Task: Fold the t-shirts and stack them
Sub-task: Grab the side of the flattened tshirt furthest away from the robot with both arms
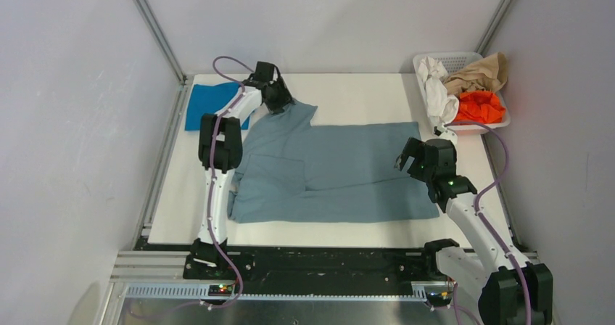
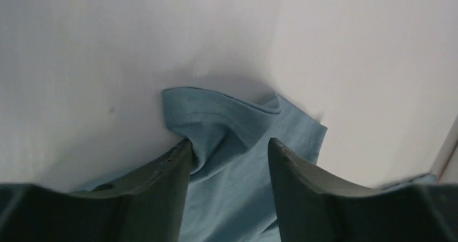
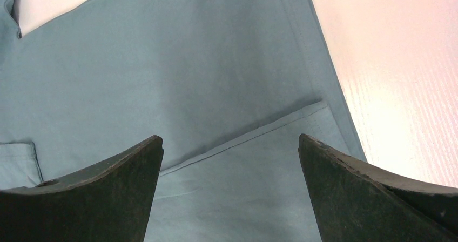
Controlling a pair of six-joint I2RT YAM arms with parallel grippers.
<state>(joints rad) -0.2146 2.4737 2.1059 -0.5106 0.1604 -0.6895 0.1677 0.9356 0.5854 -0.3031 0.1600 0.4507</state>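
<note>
The large grey-blue t-shirt (image 1: 341, 169) lies spread on the white table, its lower edge folded up over the body. The brighter blue t-shirt (image 1: 210, 104) lies folded at the far left corner. My left gripper (image 1: 279, 100) is down on the far left sleeve of the grey-blue t-shirt (image 2: 232, 145). Its jaws straddle the bunched sleeve cloth with a gap between them, and the left finger (image 2: 173, 166) touches a fold. My right gripper (image 1: 405, 162) hovers open over the shirt's right side, above the folded hem (image 3: 243, 139), holding nothing.
A white basket (image 1: 453, 56) at the far right corner holds white, tan and orange cloth. Grey walls and metal posts close in the table (image 1: 362, 93) on three sides. Bare white table shows behind the shirt and to its right.
</note>
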